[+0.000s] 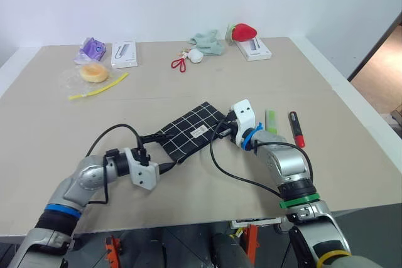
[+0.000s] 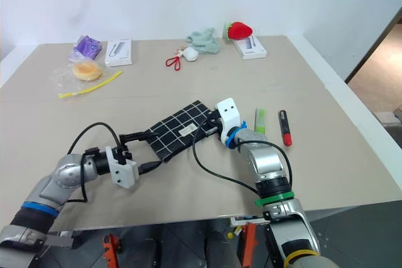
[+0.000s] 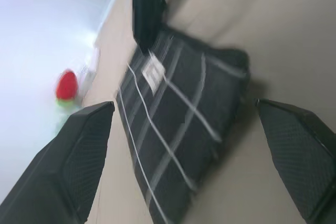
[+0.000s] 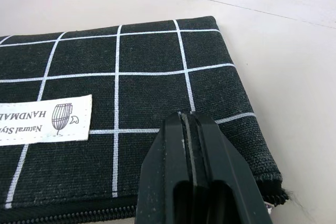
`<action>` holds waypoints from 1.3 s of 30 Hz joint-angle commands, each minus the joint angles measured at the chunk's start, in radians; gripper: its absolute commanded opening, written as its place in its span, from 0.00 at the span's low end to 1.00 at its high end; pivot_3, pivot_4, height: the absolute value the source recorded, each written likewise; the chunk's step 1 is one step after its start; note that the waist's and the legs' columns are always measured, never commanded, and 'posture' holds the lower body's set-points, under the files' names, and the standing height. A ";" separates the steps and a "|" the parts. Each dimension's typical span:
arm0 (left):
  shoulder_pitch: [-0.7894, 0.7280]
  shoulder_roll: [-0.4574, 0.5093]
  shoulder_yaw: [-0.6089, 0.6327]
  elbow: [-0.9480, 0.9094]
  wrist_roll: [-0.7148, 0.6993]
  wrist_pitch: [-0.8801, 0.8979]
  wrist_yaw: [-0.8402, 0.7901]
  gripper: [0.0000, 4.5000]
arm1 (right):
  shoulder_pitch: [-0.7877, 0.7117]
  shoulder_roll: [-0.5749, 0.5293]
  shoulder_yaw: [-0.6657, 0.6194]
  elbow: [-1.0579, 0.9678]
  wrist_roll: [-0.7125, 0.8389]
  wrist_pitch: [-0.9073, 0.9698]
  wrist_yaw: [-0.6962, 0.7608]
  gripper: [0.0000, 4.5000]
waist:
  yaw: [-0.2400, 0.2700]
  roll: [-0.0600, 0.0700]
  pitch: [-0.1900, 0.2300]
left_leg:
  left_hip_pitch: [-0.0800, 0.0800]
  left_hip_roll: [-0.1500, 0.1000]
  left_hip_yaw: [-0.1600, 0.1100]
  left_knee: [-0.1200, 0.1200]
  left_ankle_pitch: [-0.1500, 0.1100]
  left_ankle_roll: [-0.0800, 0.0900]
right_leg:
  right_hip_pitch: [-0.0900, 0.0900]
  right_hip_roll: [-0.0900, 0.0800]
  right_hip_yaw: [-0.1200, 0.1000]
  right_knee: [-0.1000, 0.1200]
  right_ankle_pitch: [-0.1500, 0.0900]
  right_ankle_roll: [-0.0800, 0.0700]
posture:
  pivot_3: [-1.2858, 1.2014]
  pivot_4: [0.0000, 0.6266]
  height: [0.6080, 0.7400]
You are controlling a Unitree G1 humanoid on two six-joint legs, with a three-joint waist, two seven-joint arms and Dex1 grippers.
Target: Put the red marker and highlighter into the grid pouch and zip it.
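Right gripper [image 1: 221,131], in the head views, sits at the pouch's [image 1: 188,131] near-right end with its fingers hidden under its white housing. Left gripper [image 1: 168,152] reaches toward the opposite end, its fingers spread wide with nothing between them. Just right of the pouch lie the highlighter [image 1: 271,120] and the marker [image 1: 296,128], side by side on the table [image 1: 352,155]. From the left wrist, motion blur smears the pouch [image 3: 184,129] between two wide-apart fingers [image 3: 79,150]. From the right wrist, shut fingers [image 4: 194,177] rest over the pouch's zipper edge [image 4: 52,214], covering any pull, so a grip cannot be confirmed.
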 commanded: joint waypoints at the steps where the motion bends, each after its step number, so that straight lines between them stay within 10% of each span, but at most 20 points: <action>1: -0.039 -0.025 -0.059 0.078 0.097 -0.022 0.085 1.00 | 0.025 0.012 0.008 0.008 -0.013 0.038 -0.007 0.01 | 0.000 0.001 0.000 | 0.000 0.000 0.000 0.000 0.000 0.000 | 0.000 0.000 0.000 0.000 0.000 0.000 | 0.52 0.24 1.00; 14: -0.164 -0.071 -0.204 0.243 0.185 -0.009 0.203 1.00 | 0.033 0.037 -0.008 -0.012 -0.020 0.036 -0.021 0.01 | 0.001 0.006 -0.008 | 0.002 -0.001 0.000 0.000 0.000 0.001 | 0.002 0.000 0.000 0.000 0.001 0.001 | 0.52 0.24 1.00; 24: -0.178 -0.056 -0.228 0.241 0.131 0.035 0.164 0.03 | 0.035 0.033 -0.016 -0.029 -0.028 0.019 -0.007 0.00 | 0.001 0.010 -0.010 | 0.003 -0.001 0.000 0.000 0.000 0.001 | 0.002 0.000 0.000 0.000 0.000 0.001 | 0.52 0.24 1.00; 32: -0.190 -0.050 -0.232 0.220 0.094 0.082 0.109 0.02 | 0.041 0.023 -0.160 -0.176 0.096 -0.024 0.015 0.00 | 0.001 0.012 -0.010 | 0.003 -0.001 0.000 -0.001 0.000 0.001 | 0.002 0.000 0.001 0.000 0.000 0.001 | 0.52 0.24 1.00; 39: -0.192 -0.051 -0.231 0.204 0.082 0.099 0.094 0.00 | 0.087 -0.081 -0.255 -0.299 0.192 0.126 0.035 0.67 | 0.001 0.012 -0.010 | 0.003 -0.001 0.000 -0.002 0.000 0.001 | 0.002 0.000 0.001 0.000 -0.001 0.000 | 0.52 0.24 1.00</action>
